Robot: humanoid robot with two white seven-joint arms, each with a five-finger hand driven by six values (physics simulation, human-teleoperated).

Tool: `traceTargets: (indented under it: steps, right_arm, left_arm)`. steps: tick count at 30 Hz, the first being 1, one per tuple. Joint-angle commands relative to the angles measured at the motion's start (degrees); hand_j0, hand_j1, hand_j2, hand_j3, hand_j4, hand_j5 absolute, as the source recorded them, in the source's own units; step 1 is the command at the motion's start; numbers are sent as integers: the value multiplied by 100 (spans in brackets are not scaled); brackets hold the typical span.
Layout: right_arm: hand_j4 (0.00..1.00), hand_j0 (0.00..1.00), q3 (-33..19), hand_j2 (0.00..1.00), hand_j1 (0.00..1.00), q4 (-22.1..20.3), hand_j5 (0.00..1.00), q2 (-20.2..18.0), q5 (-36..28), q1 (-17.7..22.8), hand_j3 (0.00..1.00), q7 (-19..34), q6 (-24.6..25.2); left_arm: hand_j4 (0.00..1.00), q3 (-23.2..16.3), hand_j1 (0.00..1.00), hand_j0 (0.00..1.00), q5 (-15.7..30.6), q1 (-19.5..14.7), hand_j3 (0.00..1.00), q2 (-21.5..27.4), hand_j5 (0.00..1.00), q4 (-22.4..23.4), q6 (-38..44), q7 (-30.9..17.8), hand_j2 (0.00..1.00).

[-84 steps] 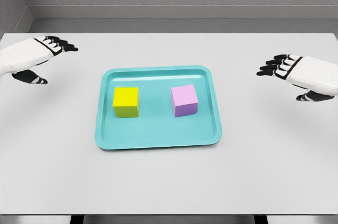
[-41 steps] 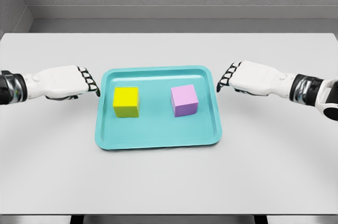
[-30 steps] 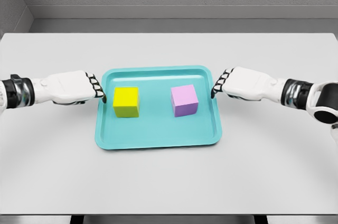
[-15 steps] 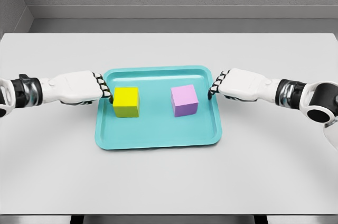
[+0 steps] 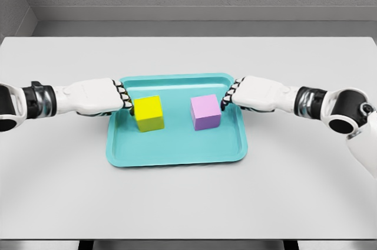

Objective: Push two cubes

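A flat teal plastic tray (image 5: 177, 154) lay on the white bench (image 5: 188, 203). In it sat 2 cubes. The left robot hand (image 5: 103, 98), fingers curled and holding nothing, touched the tilted yellow cube (image 5: 148, 112). The right robot hand (image 5: 247, 94), curled too, sat just beside the purple cube (image 5: 205, 112).

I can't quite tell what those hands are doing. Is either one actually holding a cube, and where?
Neither grips anything. The left hand presses the yellow cube's left side; the right hand is beside the pink cube.
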Motion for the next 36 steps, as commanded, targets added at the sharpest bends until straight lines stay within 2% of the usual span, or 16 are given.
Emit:
traceTargets:
  steps: [1, 6, 20, 31, 36]
  right_arm:
    - [62, 62, 60, 62, 62, -8, 62, 68, -20, 0, 62, 27, 14]
    - [62, 62, 227, 62, 62, -26, 62, 85, -20, -18, 62, 27, 14]
    - [62, 62, 235, 62, 62, -149, 62, 191, -20, -70, 62, 54, 14]
    - [62, 62, 306, 62, 62, 0, 62, 410, 50, -149, 62, 36, 14]
    - [61, 61, 306, 61, 61, 246, 61, 498, 41, -132, 61, -8, 14]
  left_arm:
    - [68, 3, 68, 68, 20, 0, 68, -59, 68, 0, 10, -20, 68]
    - [68, 3, 68, 68, 29, -9, 68, -59, 68, -18, 10, -46, 68]
    - [68, 3, 68, 68, 37, -62, 68, -173, 68, -106, 10, -64, 68]
    - [68, 3, 68, 68, 20, -53, 68, -226, 68, -27, 10, -99, 68]
    - [68, -24, 68, 68, 11, -35, 68, -208, 68, 88, 10, -99, 68]
